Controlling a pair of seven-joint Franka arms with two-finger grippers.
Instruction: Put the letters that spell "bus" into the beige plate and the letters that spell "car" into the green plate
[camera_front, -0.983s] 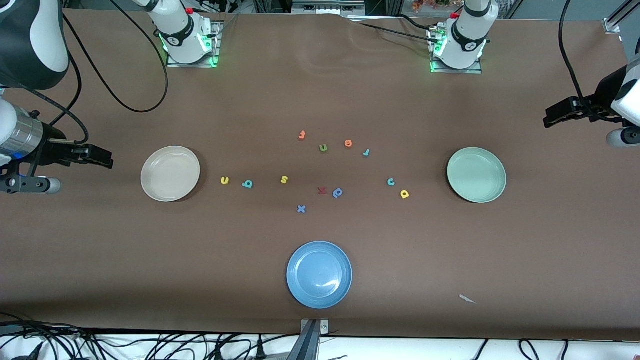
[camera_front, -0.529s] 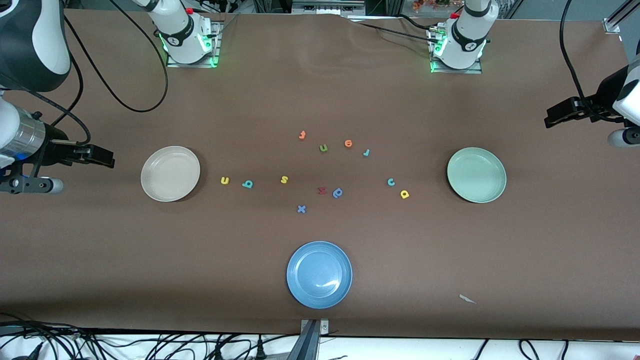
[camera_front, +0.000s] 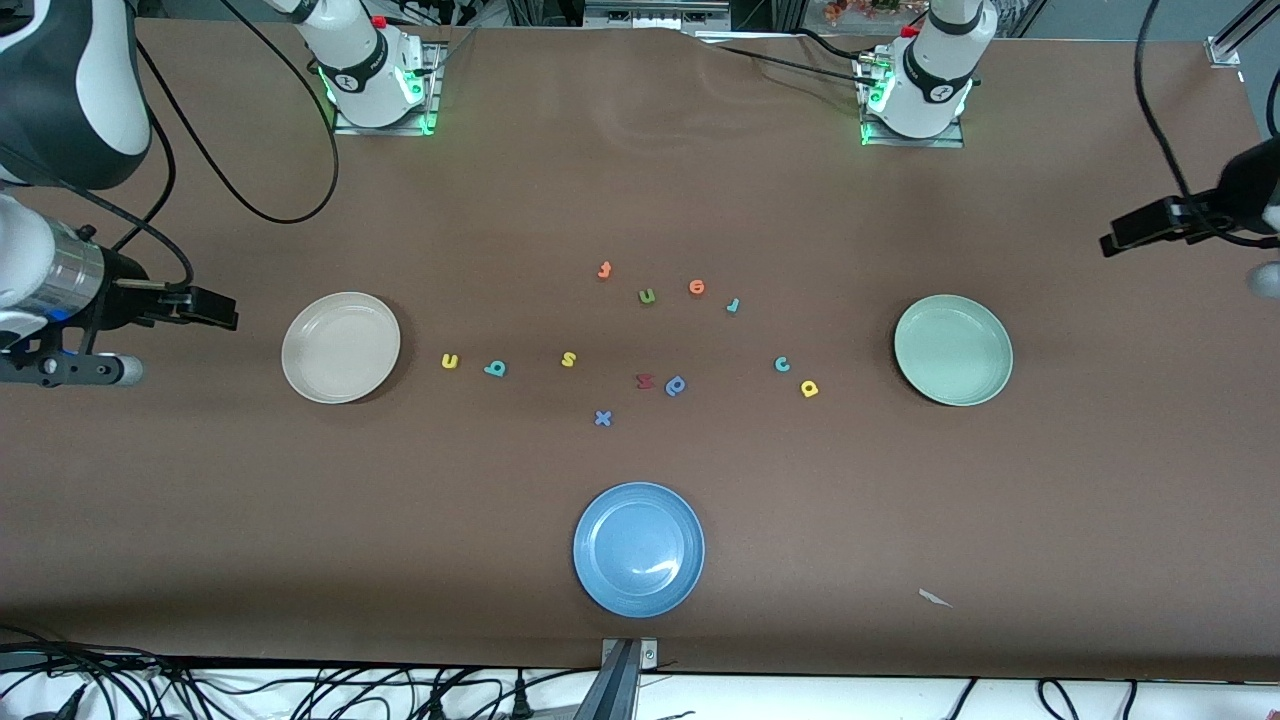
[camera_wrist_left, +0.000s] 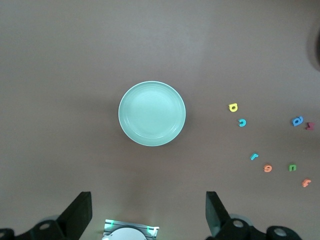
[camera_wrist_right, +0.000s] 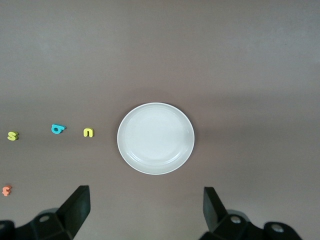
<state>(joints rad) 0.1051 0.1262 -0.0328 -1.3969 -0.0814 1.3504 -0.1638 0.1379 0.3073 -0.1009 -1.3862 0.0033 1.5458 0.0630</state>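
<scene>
The beige plate (camera_front: 341, 347) (camera_wrist_right: 155, 138) lies toward the right arm's end and the green plate (camera_front: 953, 349) (camera_wrist_left: 152, 113) toward the left arm's end. Between them on the table lie a yellow u (camera_front: 450, 361) (camera_wrist_right: 88, 132), teal b (camera_front: 495, 369) (camera_wrist_right: 58, 129), yellow s (camera_front: 568, 359) (camera_wrist_right: 12, 135), teal c (camera_front: 782, 364) (camera_wrist_left: 242, 122), yellow a (camera_front: 809, 388) (camera_wrist_left: 233, 107) and thin teal-blue r (camera_front: 733, 305) (camera_wrist_left: 254, 156). My right gripper (camera_front: 222, 315) (camera_wrist_right: 145, 215) hangs open and empty high beside the beige plate. My left gripper (camera_front: 1115, 240) (camera_wrist_left: 147, 220) hangs open and empty high beside the green plate.
A blue plate (camera_front: 639, 549) sits near the front edge. Other letters lie mid-table: an olive u (camera_front: 647, 295), two orange ones (camera_front: 604, 270) (camera_front: 697, 287), a dark red one (camera_front: 645, 381), a blue p (camera_front: 676, 385) and a blue x (camera_front: 603, 418). A paper scrap (camera_front: 935, 598) lies nearer the camera.
Both grippers have drifted slightly: the right one a little toward the beige plate, the left one a little outward. Nothing on the table has moved.
</scene>
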